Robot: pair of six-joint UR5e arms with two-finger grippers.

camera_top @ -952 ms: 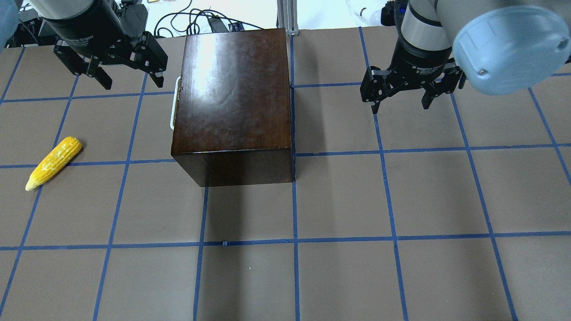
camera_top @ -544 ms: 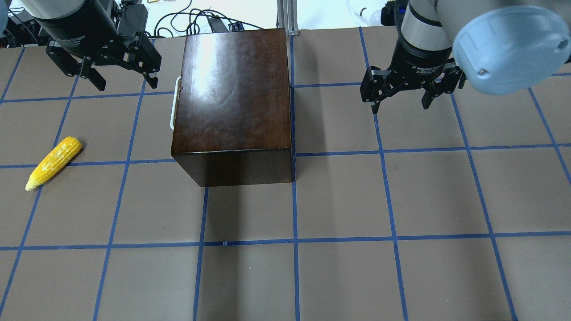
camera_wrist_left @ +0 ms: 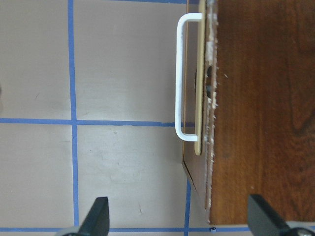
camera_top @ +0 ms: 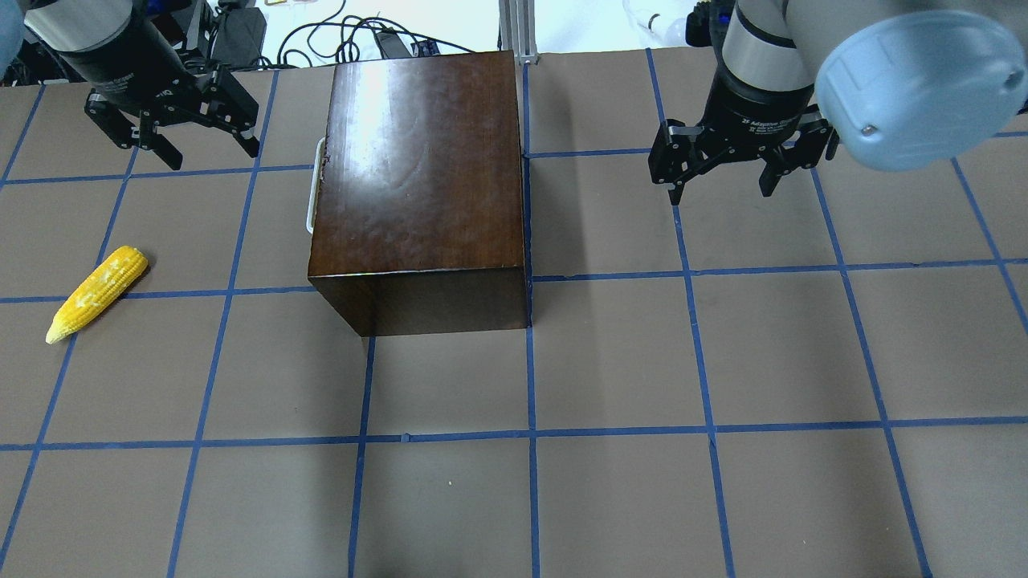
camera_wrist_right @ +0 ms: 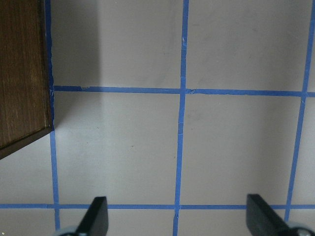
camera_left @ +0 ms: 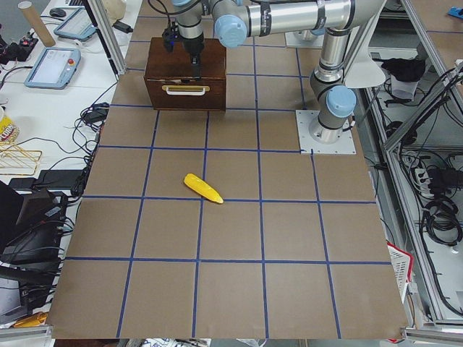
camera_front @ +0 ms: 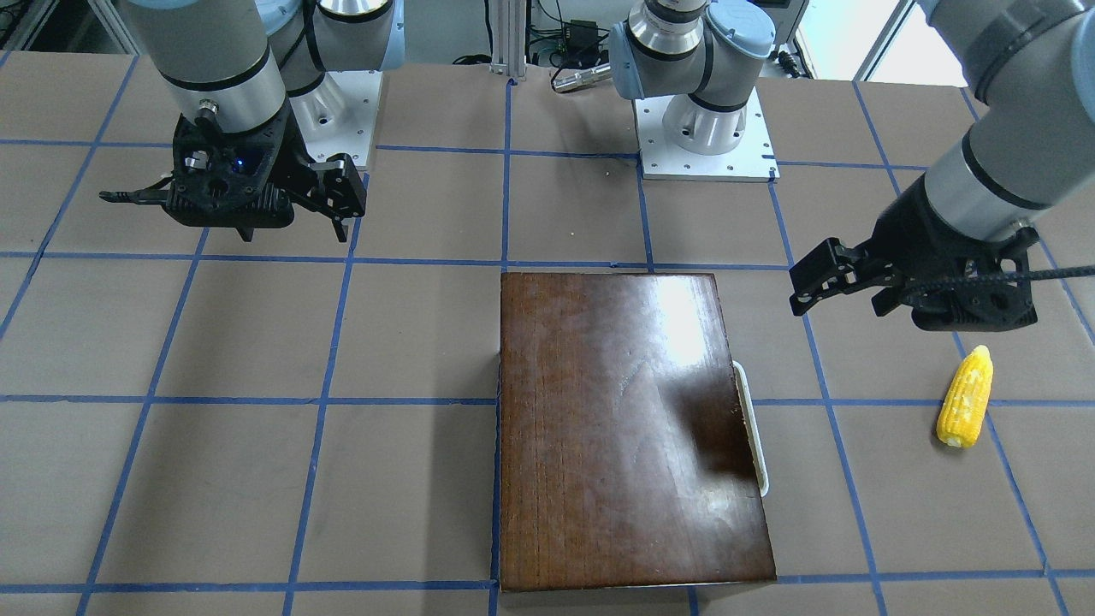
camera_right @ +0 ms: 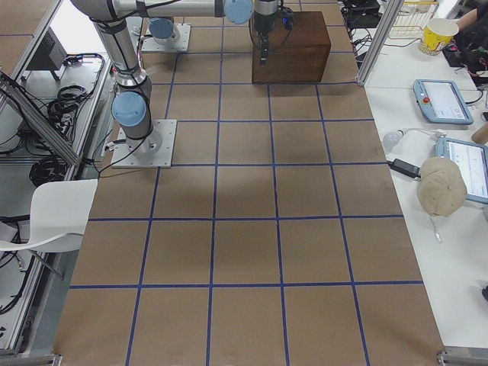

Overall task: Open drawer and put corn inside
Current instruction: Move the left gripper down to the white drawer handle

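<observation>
The drawer is shut in the glossy dark-brown box (camera_top: 422, 172); only its white bar handle (camera_top: 312, 186) sticks out on the box's left side. The handle also shows in the left wrist view (camera_wrist_left: 179, 73) and the front view (camera_front: 753, 428). The yellow corn (camera_top: 98, 294) lies on the table far left of the box, also seen in the front view (camera_front: 965, 397). My left gripper (camera_top: 213, 155) is open and empty, hovering left of the box's far corner, beyond the handle. My right gripper (camera_top: 720, 193) is open and empty, right of the box.
The brown table top (camera_top: 610, 482) carries a grid of blue tape. Cables and equipment lie beyond the far edge (camera_top: 345, 36). The two arm bases (camera_front: 706, 128) stand on the robot's side.
My left gripper has moved left and toward the far edge, away from the box, and looks smaller. The right gripper, box and corn have not moved.
</observation>
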